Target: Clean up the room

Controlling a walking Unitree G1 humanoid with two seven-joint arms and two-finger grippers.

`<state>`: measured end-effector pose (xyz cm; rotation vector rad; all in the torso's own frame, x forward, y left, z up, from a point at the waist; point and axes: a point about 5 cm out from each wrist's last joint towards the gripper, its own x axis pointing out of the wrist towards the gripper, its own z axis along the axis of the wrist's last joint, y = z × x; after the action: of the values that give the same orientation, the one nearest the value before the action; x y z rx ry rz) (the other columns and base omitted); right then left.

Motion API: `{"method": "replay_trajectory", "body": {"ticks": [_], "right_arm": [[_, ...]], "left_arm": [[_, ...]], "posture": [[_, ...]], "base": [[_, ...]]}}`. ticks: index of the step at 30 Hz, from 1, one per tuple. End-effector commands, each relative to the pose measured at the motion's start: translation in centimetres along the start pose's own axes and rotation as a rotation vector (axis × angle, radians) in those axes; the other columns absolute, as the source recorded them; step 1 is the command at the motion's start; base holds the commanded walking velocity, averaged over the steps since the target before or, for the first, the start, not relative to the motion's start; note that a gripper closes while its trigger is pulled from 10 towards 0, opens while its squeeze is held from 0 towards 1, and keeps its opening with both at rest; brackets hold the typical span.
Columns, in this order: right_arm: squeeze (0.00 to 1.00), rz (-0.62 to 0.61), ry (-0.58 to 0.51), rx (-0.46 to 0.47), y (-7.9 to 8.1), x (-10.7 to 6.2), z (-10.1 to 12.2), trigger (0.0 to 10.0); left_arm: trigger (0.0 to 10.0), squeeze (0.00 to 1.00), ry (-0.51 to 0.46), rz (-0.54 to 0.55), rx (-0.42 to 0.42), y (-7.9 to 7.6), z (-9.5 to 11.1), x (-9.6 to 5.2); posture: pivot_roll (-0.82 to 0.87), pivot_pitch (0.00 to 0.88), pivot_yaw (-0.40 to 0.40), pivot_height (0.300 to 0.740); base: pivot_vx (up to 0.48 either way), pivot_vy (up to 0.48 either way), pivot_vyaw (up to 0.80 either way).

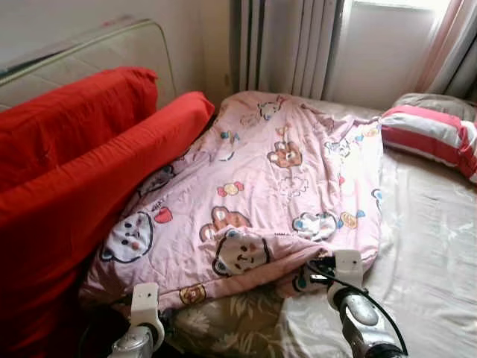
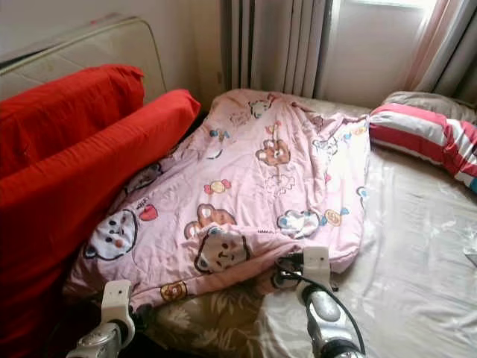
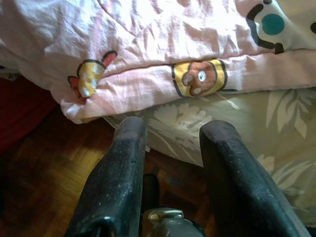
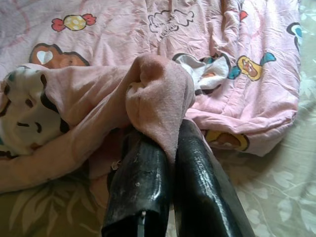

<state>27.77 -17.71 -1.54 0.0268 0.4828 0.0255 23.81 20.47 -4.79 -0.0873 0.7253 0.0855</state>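
Note:
A pink quilt point(image 1: 276, 179) printed with bears and candies lies spread over the bed. My right gripper point(image 4: 170, 143) is shut on a bunched fold of the quilt's near edge point(image 4: 158, 94), close to the front of the bed point(image 1: 313, 272). Just short of the quilt's near left corner point(image 3: 148, 94), at the bed's edge, my left gripper point(image 3: 170, 131) is open, its two fingers apart with nothing between them. In the left eye view that arm's wrist point(image 1: 143, 313) sits low, under the quilt's corner.
Red cushions point(image 1: 82, 164) lean along the left side of the bed. A red-and-white striped pillow point(image 1: 436, 134) lies at the far right. The leaf-patterned sheet point(image 1: 432, 246) is bare on the right. Curtains point(image 1: 291, 45) hang behind, and wooden floor point(image 3: 44, 182) shows below the left gripper.

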Motion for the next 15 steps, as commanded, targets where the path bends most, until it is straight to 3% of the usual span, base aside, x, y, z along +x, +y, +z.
{"method": "replay_trajectory", "body": {"ticks": [1,12,15], "right_arm": [[0.0,0.025,-0.015,-0.015,0.3,0.2,0.6,10.0],[0.0,0.055,0.023,-0.032,0.9,0.0,-0.4,10.0],[0.0,0.051,0.027,-0.03,0.7,-0.1,-0.5,10.0]], "left_arm": [[10.0,0.0,0.01,0.001,-0.001,0.3,-0.1,-0.1],[10.0,0.0,0.012,0.003,-0.003,0.4,-0.2,-0.1],[10.0,0.0,0.011,0.003,-0.003,0.4,-0.2,-0.1]], "posture": [[0.0,0.0,-0.005,0.74],[0.0,0.0,-0.002,0.74],[0.0,0.0,-0.001,0.74]], "base": [[0.0,0.0,0.0],[0.0,0.0,0.0],[-0.269,0.0,0.0]]}}
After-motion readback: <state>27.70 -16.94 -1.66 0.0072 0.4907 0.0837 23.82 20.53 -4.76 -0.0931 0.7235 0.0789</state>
